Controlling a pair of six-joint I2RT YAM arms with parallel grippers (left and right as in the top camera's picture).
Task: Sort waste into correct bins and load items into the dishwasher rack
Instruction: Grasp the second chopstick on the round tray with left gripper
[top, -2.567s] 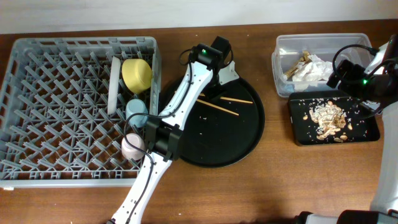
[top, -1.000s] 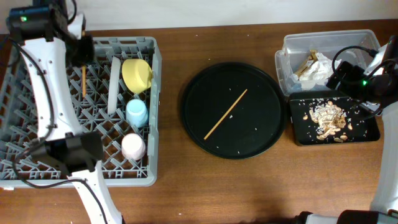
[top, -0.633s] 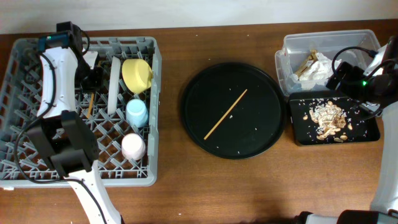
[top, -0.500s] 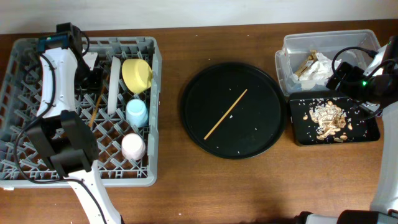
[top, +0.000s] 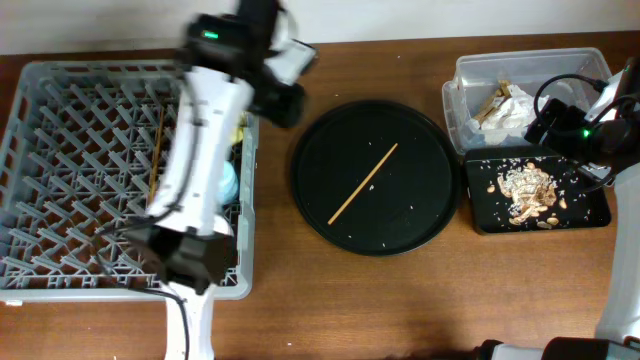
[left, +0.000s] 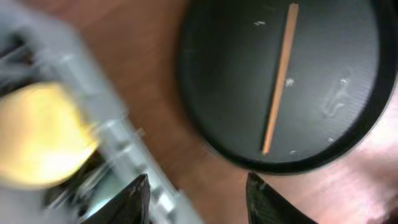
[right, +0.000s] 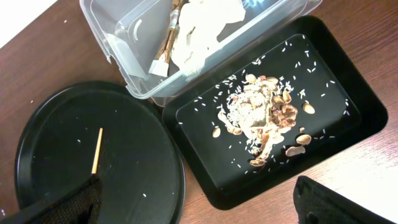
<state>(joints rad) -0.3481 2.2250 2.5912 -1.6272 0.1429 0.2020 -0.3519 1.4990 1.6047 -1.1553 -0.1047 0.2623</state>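
Napkins (top: 510, 105) in clear tub (top: 447, 100); scraps (top: 525, 190) in black tray (top: 590, 212); one chopstick (top: 157, 150) in rack (top: 60, 150). Outstanding: second chopstick (top: 363, 183), on round tray (top: 400, 130). Left claw (left: 196, 199) spread, empty; right claw (right: 196, 190) likewise.

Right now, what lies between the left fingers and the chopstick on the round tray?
Only bare table and crumb-flecked tray before the chopstick; the left wrist view shows it.

Large round black tray (top: 412, 212) on brown wooden table (top: 330, 310), pale wall (top: 420, 18) behind.
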